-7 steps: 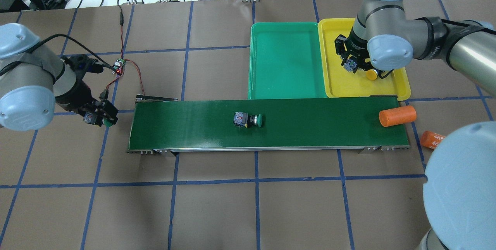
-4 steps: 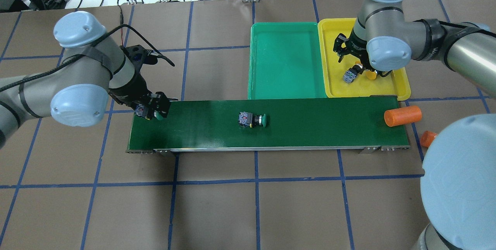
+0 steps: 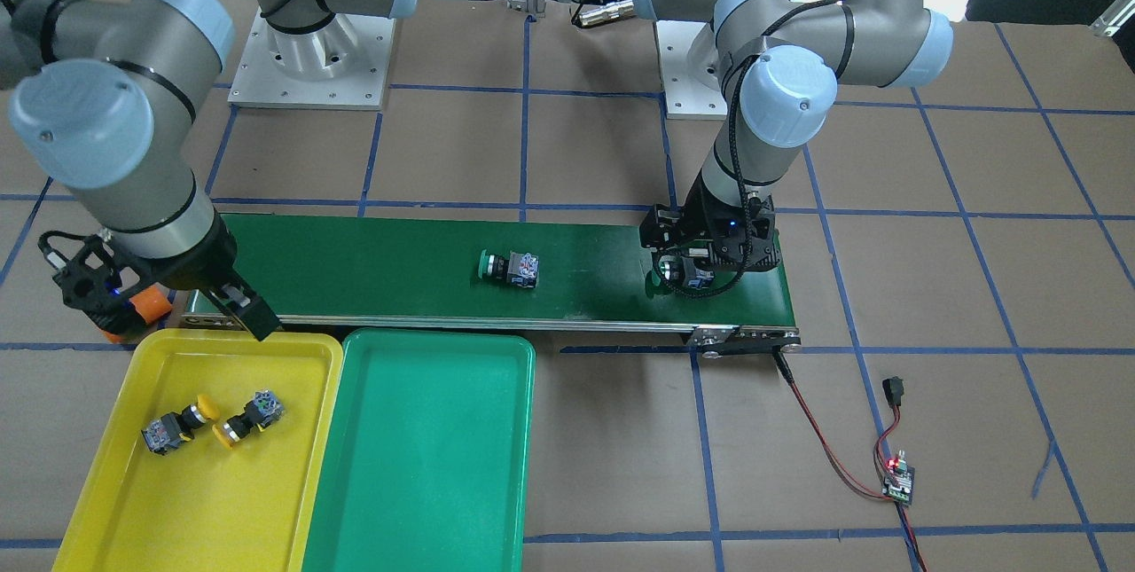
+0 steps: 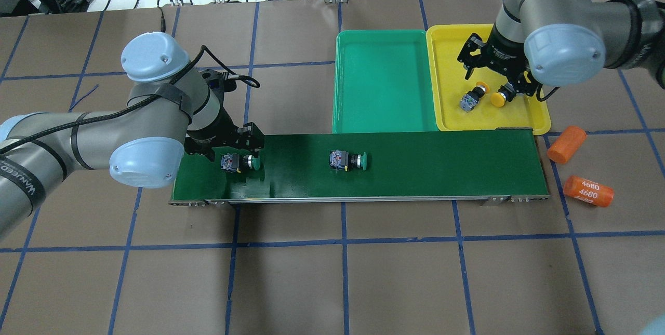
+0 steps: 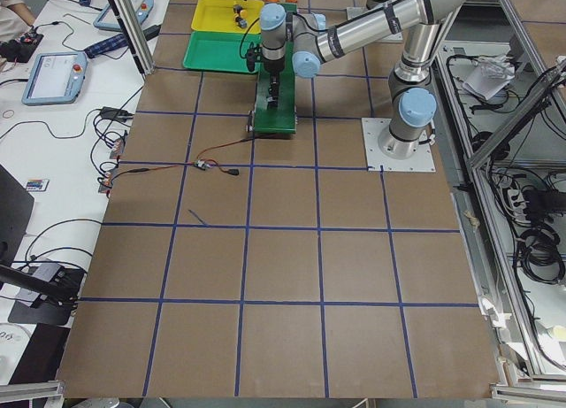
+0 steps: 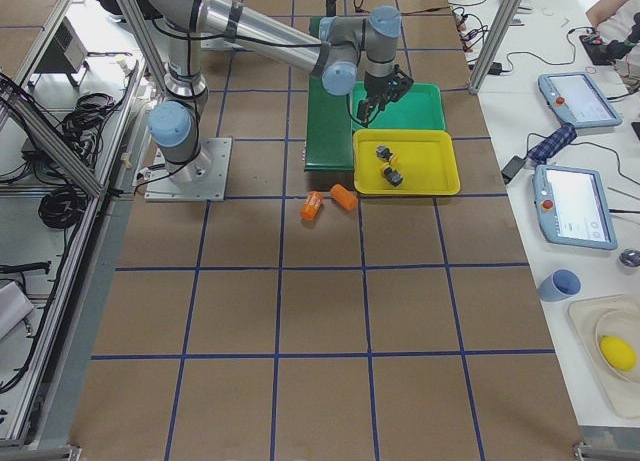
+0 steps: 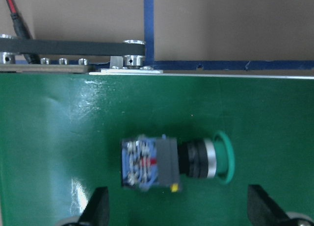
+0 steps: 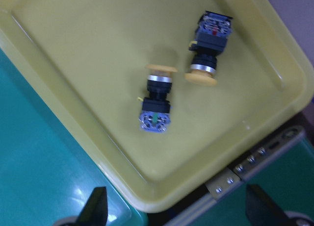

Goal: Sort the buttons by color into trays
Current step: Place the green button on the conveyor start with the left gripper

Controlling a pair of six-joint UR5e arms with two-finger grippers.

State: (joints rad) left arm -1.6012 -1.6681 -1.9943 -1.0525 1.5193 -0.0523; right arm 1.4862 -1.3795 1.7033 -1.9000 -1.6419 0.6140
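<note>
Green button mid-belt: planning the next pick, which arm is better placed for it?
Right, likely: the right tool is open and empty above the yellow tray, beside the green tray. The left tool is open over the other green button.

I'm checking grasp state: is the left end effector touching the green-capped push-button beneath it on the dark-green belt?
Apart. The left wrist view shows the left end effector open, both fingertips clear of the green-capped push-button.

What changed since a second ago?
The left end effector carried a green button onto the belt and let go. The right end effector dropped a yellow button in the yellow tray. The other green button rode rightward; an orange cylinder came off the belt. The green tray stayed empty.
</note>
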